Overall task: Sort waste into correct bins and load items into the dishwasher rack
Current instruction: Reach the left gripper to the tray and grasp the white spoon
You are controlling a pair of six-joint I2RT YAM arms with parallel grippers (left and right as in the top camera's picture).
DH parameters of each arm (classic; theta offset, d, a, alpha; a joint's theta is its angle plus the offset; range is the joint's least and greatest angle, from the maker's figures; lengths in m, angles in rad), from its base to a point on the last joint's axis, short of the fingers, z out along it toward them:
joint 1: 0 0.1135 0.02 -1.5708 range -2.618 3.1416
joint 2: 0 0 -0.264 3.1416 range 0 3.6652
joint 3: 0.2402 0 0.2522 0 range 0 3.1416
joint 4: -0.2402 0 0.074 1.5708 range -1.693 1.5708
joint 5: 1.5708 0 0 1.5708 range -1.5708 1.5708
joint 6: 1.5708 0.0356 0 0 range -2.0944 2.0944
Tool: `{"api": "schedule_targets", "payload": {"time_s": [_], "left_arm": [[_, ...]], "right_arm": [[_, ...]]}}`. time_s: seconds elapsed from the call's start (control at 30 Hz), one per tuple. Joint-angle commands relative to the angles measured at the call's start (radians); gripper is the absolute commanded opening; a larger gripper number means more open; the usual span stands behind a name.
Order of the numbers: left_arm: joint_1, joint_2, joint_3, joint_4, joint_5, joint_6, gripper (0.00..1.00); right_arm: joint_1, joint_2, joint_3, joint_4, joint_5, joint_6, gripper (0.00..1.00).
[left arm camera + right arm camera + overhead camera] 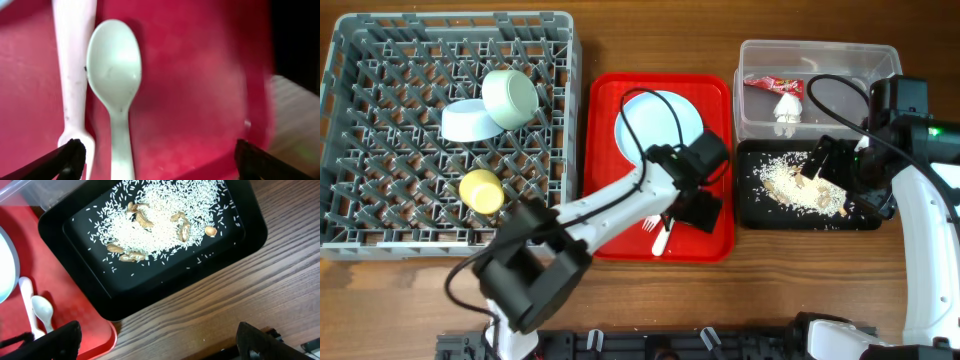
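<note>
My left gripper [705, 212] is open low over the red tray [610, 240], with the white spoon [114, 75] and white fork [73, 75] lying between its fingers [157, 160]. The fork and spoon also show in the overhead view [658, 235]. The pale blue-white plate [645, 122] lies on the tray. My right gripper [157, 340] is open and empty above the black tray [860, 222], which holds rice-like crumbs [160, 220]. The clear tub [840, 60] holds the red sauce packet [772, 84] and white scrap [787, 108]. A mint-green bowl, a pale blue-white bowl and the yellow cup [481, 190] sit in the grey rack [380, 150].
The red tray's rim [107, 330] lies close beside the black tray's corner. Bare wooden table [225, 305] runs in front of the black tray. The rack fills the left side of the table.
</note>
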Motion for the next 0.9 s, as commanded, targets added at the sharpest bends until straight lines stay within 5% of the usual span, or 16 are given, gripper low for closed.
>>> {"api": "schedule_targets", "payload": {"time_s": [0.0, 0.7, 0.87], "left_arm": [[-0.011, 0.056, -0.008, 0.012, -0.075, -0.016, 0.93], [-0.027, 0.119, -0.043, 0.049, -0.079, -0.019, 0.81], [-0.030, 0.122, -0.043, 0.049, -0.120, -0.019, 0.59]], "right_arm": [[-0.004, -0.006, -0.001, -0.003, 0.021, -0.026, 1.00], [-0.004, -0.006, -0.001, -0.011, 0.021, -0.027, 1.00], [-0.004, -0.006, -0.001, -0.014, 0.021, -0.027, 1.00]]}}
